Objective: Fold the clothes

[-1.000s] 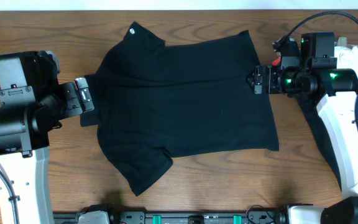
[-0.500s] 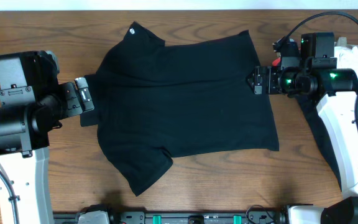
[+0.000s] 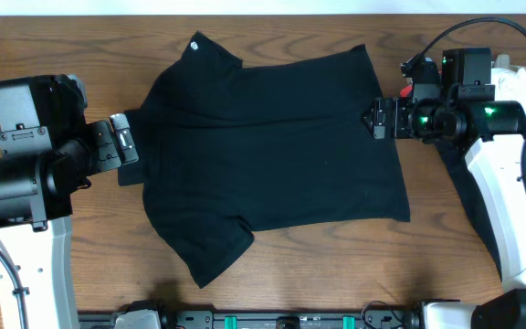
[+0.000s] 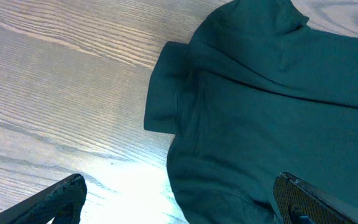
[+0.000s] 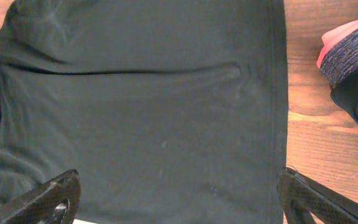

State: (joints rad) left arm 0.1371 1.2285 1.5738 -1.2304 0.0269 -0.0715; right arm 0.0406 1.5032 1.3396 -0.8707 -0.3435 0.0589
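Observation:
A plain black T-shirt [image 3: 272, 155] lies spread flat on the wooden table, its small white neck logo [image 3: 195, 43] at the upper left. My left gripper [image 3: 124, 146] hovers open at the shirt's left edge, beside a short sleeve [image 4: 163, 93]. In the left wrist view the left gripper [image 4: 179, 202] straddles the shirt's edge and bare wood, holding nothing. My right gripper [image 3: 379, 118] stands open at the shirt's right edge. In the right wrist view the right gripper [image 5: 179, 199] spans the cloth [image 5: 142, 106], its fingers wide apart and nothing pinched.
More clothes lie at the far right: a white piece [image 3: 523, 82] behind the right arm and a dark garment with a red edge [image 5: 347, 50] under it [image 3: 473, 201]. Bare wood [image 3: 80, 55] surrounds the shirt. The arm bases stand along the front edge.

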